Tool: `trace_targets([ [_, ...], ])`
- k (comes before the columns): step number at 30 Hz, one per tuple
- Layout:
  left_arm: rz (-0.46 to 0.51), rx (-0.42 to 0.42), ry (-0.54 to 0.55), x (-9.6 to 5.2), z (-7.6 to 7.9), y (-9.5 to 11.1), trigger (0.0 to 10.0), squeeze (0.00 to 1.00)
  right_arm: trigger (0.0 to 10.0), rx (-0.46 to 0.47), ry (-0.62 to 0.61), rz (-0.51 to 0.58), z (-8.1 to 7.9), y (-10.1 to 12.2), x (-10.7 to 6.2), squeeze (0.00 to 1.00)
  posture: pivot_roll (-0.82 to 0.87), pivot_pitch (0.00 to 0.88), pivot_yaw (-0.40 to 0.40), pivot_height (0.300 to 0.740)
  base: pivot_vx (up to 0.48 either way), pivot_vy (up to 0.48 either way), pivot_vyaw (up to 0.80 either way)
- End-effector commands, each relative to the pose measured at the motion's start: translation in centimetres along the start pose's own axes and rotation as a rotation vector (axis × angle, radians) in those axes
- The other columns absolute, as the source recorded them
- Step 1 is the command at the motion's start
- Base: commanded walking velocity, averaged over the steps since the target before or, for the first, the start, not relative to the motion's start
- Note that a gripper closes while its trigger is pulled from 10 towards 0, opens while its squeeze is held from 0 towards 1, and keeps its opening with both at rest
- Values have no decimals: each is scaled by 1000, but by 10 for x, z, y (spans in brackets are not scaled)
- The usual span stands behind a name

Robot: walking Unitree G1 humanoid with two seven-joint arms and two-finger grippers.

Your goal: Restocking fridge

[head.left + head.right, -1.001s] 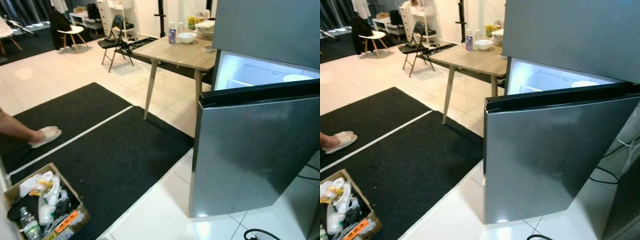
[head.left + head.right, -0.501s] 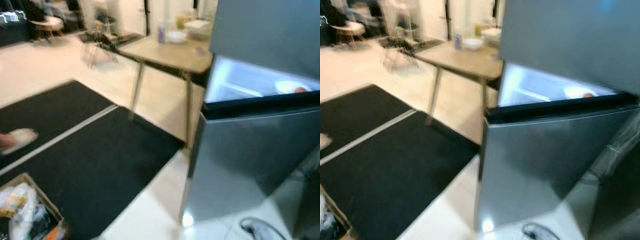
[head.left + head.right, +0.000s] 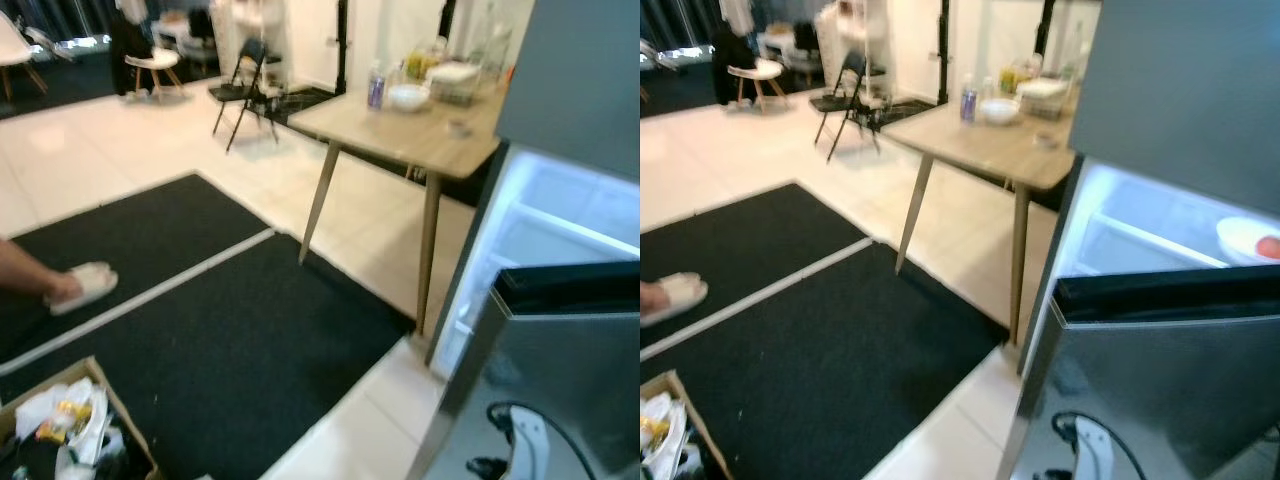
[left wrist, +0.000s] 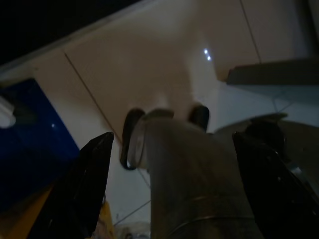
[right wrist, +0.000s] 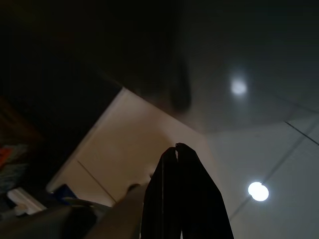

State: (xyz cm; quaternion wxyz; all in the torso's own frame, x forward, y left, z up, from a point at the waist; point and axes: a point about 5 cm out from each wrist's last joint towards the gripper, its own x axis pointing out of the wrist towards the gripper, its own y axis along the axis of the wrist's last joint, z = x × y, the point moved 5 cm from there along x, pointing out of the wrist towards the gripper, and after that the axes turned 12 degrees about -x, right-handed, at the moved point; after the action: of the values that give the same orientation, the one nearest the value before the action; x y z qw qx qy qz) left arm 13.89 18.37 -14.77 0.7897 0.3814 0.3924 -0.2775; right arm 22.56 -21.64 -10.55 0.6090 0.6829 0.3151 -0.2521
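Note:
The grey fridge point(image 3: 1180, 110) stands at the right with its lower door point(image 3: 1160, 380) swung open, and the inside point(image 3: 1140, 230) is lit. On a shelf inside sits a white dish point(image 3: 1245, 238) with something red on it. A cardboard box point(image 3: 60, 430) of groceries rests on the floor at the lower left. My left gripper point(image 4: 173, 137) hangs open over pale floor tiles, its black fingers point(image 4: 94, 184) spread wide. In the dark right wrist view my right gripper point(image 5: 177, 149) hangs shut over the tiles with nothing in it.
A wooden table point(image 3: 400, 125) with a bottle, a bowl and other items stands just left of the fridge. Black mats point(image 3: 230, 340) cover the floor ahead. A person's slippered foot point(image 3: 80, 285) rests on the mat at the left. My gripper's white camera mount and cable point(image 3: 520, 435) show at the door's base.
The camera has swung and shifted, so the fridge now sits at the right edge and the table nearer the middle. The fridge's lower door has swung wider open.

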Motion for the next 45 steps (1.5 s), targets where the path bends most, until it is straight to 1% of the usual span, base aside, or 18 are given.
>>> trace_targets([
  [1, -2, -6, 3, 1, 1, 0, 10000, 0, 10000, 1, -18, 52, 6, 18, 1, 0, -78, 0, 16, 740, 341, 0, 0],
  [2, 4, -7, 4, 1, 2, 2, 10000, 0, 10000, -1, -11, 74, 5, 25, 3, 0, -78, 0, 17, 740, 319, 0, 0],
  [3, 19, -15, 5, 3, 3, 8, 10000, 0, 10000, -19, 14, 131, 0, 46, 6, 0, -81, 0, 17, 740, 0, 0, 0],
  [4, 19, -15, 5, 3, 3, 8, 10000, 0, 10000, -19, 14, 131, 0, 46, 6, 0, -81, 0, 17, 740, 0, 0, 0],
  [10, 36, -24, -1, 4, 6, 14, 10000, 0, 10000, -83, 61, 291, -9, 105, 9, 0, -83, 0, 17, 740, 0, 0, 0],
  [11, 36, -24, -1, 4, 6, 14, 10000, 0, 10000, -83, 61, 291, -9, 105, 9, 0, -83, 0, 17, 740, 0, 0, 0],
  [12, 35, -24, -1, 4, 6, 13, 10000, 0, 10000, -94, 64, 320, -11, 116, 9, 0, -83, 0, 16, 740, 0, 0, 0],
  [13, 33, -25, -1, 4, 6, 12, 10000, 0, 10000, -128, 52, 380, -11, 140, 8, 0, -80, 0, 13, 740, 0, 0, 0],
  [14, 33, -25, -1, 4, 6, 12, 10000, 0, 10000, -128, 52, 380, -11, 140, 8, 0, -80, 0, 13, 740, 0, 0, 0],
  [17, 28, -29, 0, 3, 6, 8, 10000, 0, 10000, -227, -5, 494, -11, 191, 0, 0, -78, 0, 11, 740, 0, 0, 0],
  [18, 28, -29, 0, 3, 6, 8, 10000, 0, 10000, -227, -5, 494, -11, 191, 0, 0, -78, 0, 11, 740, 0, 0, 0],
  [19, 26, -31, 1, 3, 6, 7, 10000, 0, 10000, -268, -31, 522, -11, 206, -2, 0, -78, 0, 11, 740, 0, 0, 0],
  [21, 26, -31, 1, 3, 6, 7, 10000, 0, 10000, -268, -31, 522, -11, 206, -2, 0, -78, 0, 11, 740, 0, 0, 0],
  [23, 24, -34, 4, 3, 5, 5, 10000, 0, 10000, -353, -78, 580, -14, 238, -10, 0, -75, 0, 6, 740, 0, 0, 0],
  [25, 23, -36, 5, 3, 5, 4, 10000, 0, 10000, -421, -94, 604, -20, 254, -13, 0, -73, 0, 1, 740, 0, 0, 0],
  [33, 24, -40, 7, 3, 6, 2, 10000, 0, 10000, -455, -81, 532, -27, 242, -4, 0, -70, 0, -2, 740, 0, 0, 0],
  [37, 21, -41, 6, 3, 6, 1, 10000, 0, 10000, -439, -76, 487, -28, 229, 2, 0, -70, 0, -1, 740, 0, 0, -788],
  [45, 22, -41, 9, 3, 5, 1, 10000, 0, 10000, -446, -79, 479, -29, 229, 2, 0, -72, 0, 1, 740, 0, 0, -784],
])
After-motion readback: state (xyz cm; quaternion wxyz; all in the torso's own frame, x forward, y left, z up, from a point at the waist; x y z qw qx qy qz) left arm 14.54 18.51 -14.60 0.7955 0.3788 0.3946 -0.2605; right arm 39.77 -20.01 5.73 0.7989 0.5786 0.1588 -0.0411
